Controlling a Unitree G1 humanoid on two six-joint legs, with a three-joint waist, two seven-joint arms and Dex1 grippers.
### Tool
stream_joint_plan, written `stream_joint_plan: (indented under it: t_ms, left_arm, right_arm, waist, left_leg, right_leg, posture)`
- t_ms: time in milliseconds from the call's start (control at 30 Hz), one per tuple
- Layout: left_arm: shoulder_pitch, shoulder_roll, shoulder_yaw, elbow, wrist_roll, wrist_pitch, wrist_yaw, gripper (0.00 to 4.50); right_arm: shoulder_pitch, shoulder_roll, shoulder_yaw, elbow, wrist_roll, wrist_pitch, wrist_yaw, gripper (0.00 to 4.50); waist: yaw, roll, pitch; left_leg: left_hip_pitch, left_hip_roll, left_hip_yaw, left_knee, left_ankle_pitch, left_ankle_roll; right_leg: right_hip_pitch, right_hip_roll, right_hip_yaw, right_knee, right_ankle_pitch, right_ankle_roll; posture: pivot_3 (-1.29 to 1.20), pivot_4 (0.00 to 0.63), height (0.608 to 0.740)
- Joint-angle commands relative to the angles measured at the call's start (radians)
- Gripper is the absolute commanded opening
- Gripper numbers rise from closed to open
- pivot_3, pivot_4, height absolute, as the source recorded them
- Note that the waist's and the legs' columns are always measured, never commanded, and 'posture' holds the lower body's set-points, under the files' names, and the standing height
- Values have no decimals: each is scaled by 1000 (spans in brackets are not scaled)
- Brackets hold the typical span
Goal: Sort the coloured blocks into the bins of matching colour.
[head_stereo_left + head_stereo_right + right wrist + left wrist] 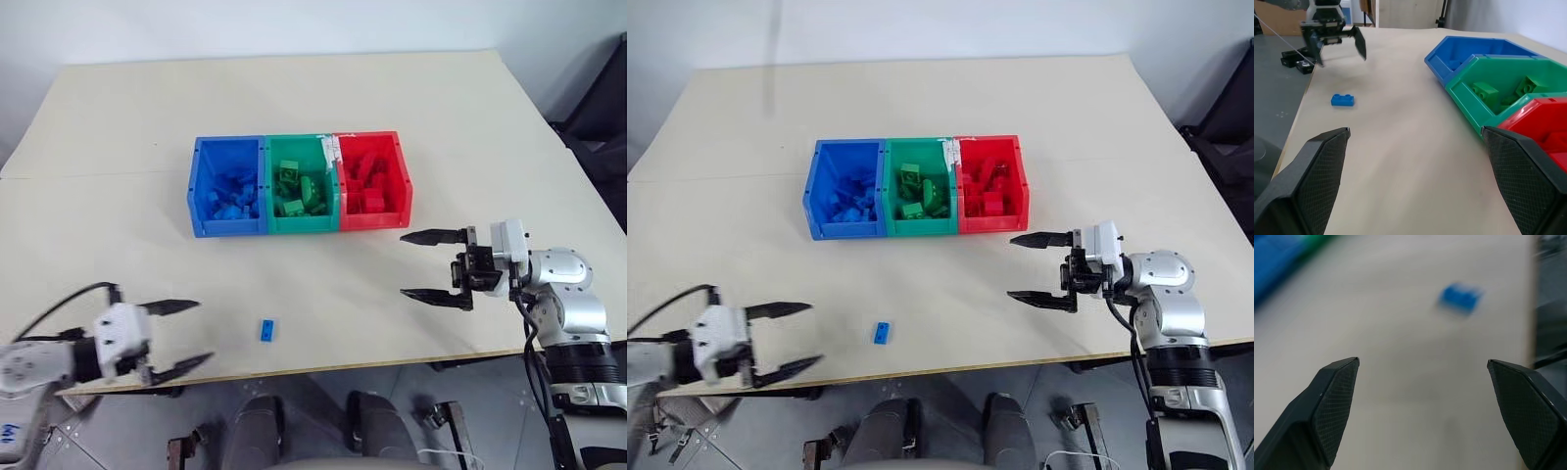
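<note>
A pale beige worktop [392,117] fills most of the scene. Toward its middle sit the bins, three joined open-top plastic boxes of equal size in a row: the blue bin [200,186] on the robot's left, the green bin [274,147] in the middle, the red bin [404,181] on the right. Each holds studded bricks of its own colour; the blue ones [233,199] lie heaped, the green ones [299,191] show their studs clearly, and the red ones [368,186] are piled against the bin's inner walls.

The right gripper [431,264] hangs over the worktop just in front of the red bin, pointing toward the robot's left, its two black fingers spread wide with nothing between them. The left gripper [181,336] is at the near left edge of the worktop, its fingers likewise spread wide and empty, pointing toward the loose brick.

One small blue brick [266,330] lies alone on the bare worktop near the front edge, well apart from the bins and just to the right of the left gripper. It is a bright blue oblong with round studs on top, far smaller than any bin.
</note>
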Motion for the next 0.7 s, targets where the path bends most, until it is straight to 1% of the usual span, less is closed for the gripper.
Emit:
stream_joint_plan:
  t_ms: [33, 100, 233, 333, 467, 567, 700]
  left_arm:
    - [-70, -22, -116, -66, 41, 67, 58, 4458]
    - [-126, -40, -195, -50, 93, 67, 78, 4458]
    - [-193, -59, -314, 4, 126, 71, 41, 4458]
    - [-218, -53, -360, 53, 159, 42, 18, 4458]
    - [-270, -83, -392, 121, 179, 13, 24, 4458]
    - [-286, -102, -404, 137, 170, 18, 20, 3890]
    - [-266, -99, -409, 155, 187, -5, 16, 2691]
  right_arm:
    - [10, -22, -16, -26, 6, -6, 14, 4500]
    - [16, -24, -17, -35, 7, -1, 5, 4500]
    - [36, -28, -18, -70, 12, 8, -7, 4500]
    - [42, -31, -21, -82, 12, 13, -17, 4500]
    - [52, -35, -29, -94, 11, 13, -30, 4500]
    - [62, -35, -32, -105, 11, 15, -42, 4500]
    - [67, -36, -35, -110, 10, 15, -54, 4500]
  waist:
    - [1, 0, 0]
    - [3, 1, 0]
    - [3, 1, -1]
    - [1, 1, -1]
    - [7, 2, -1]
    - [9, 2, -1]
    - [5, 2, -1]
  left_leg:
    - [0, 0, 0, 0, 0, 0]
    - [0, 0, 0, 0, 0, 0]
    - [0, 0, 0, 1, 0, 0]
    - [0, 0, 1, 1, 0, 0]
    - [1, 0, 1, 2, 0, 0]
    - [1, -1, 0, 3, 0, 0]
    - [1, -1, 0, 3, 0, 0]
  right_leg:
    - [0, 0, 0, 0, 0, 0]
    - [0, 0, 0, 0, 0, 0]
    - [0, 1, 0, 0, 0, 0]
    - [0, 1, 0, 0, 0, 0]
    - [1, 1, 1, 0, 0, 0]
    - [2, 0, 1, 0, 0, 0]
    - [2, 0, 1, 0, 0, 0]
  posture:
    - [0, 150, 740]
    - [0, 150, 740]
    - [0, 150, 740]
    - [0, 150, 740]
    - [0, 150, 740]
    - [0, 150, 740]
    - [0, 150, 740]
